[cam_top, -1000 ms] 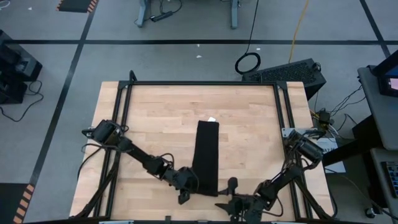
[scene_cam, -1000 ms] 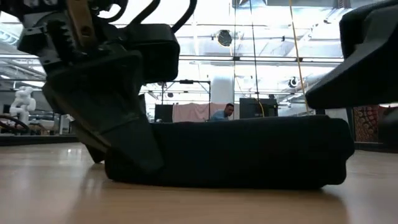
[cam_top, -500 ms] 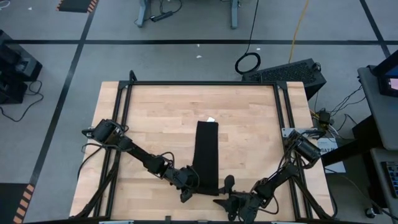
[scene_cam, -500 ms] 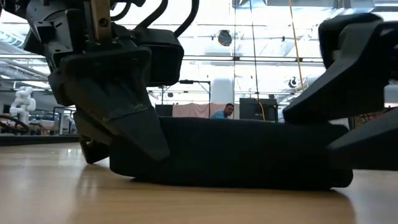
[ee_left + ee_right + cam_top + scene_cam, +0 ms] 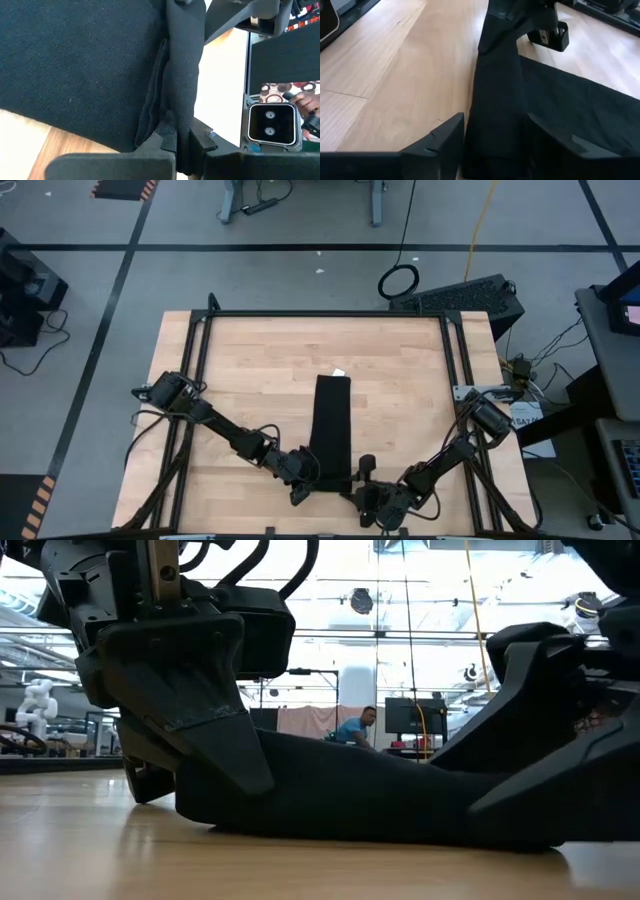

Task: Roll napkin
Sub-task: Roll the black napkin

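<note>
Our left gripper (image 5: 312, 478) is pinched closed low at the table's near edge; our right gripper (image 5: 358, 480) sits alongside, fingers spread.

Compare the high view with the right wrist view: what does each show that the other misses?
Only the high view shows the napkin as a whole long strip, its white tag at the far end, and both arms reaching its near end. Only the right wrist view shows the right gripper with the napkin's raised edge between its fingers. Both show the left gripper at the napkin's near end.
</note>
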`<control>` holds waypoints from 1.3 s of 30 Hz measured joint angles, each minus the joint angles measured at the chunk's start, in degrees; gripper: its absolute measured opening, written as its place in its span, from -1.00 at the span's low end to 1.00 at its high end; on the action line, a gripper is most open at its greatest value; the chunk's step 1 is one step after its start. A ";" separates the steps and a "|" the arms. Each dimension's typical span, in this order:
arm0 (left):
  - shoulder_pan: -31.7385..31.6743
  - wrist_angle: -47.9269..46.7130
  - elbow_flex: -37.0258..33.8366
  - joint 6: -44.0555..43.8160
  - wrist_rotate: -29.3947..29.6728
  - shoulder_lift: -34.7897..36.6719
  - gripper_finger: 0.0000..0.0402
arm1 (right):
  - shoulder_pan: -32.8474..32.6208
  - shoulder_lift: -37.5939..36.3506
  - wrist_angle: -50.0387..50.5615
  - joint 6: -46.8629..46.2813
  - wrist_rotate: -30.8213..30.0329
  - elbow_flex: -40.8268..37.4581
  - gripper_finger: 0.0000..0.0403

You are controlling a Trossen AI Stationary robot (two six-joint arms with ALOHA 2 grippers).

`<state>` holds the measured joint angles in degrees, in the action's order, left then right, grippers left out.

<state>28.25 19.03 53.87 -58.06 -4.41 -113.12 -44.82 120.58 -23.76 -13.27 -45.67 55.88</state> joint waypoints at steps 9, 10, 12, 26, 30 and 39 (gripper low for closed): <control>0.04 0.09 -0.02 -0.15 0.92 -0.04 -0.95 | 0.26 1.56 -0.41 -6.00 1.40 0.04 0.10; 0.04 0.09 -0.02 -0.20 1.06 -0.04 -0.95 | 0.26 1.60 -0.35 -6.35 1.58 0.04 0.06; 0.04 0.12 -0.02 -0.20 1.48 -0.04 -0.95 | 0.24 1.67 -0.34 -7.11 1.89 0.07 -0.05; 2.14 -0.88 -0.11 4.70 2.13 0.81 -0.16 | 0.24 1.76 2.17 -14.64 2.84 0.15 -0.59; 2.12 -7.19 -0.27 9.68 0.86 4.83 0.15 | 0.28 1.72 2.74 -16.78 3.31 0.13 -0.59; 7.09 -21.18 -0.26 25.70 24.84 16.56 0.33 | 0.39 1.74 2.28 -22.85 3.24 0.04 -0.60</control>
<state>35.34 -2.15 53.60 -32.37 20.44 -96.57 -44.42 122.32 -21.47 -36.12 -42.43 55.92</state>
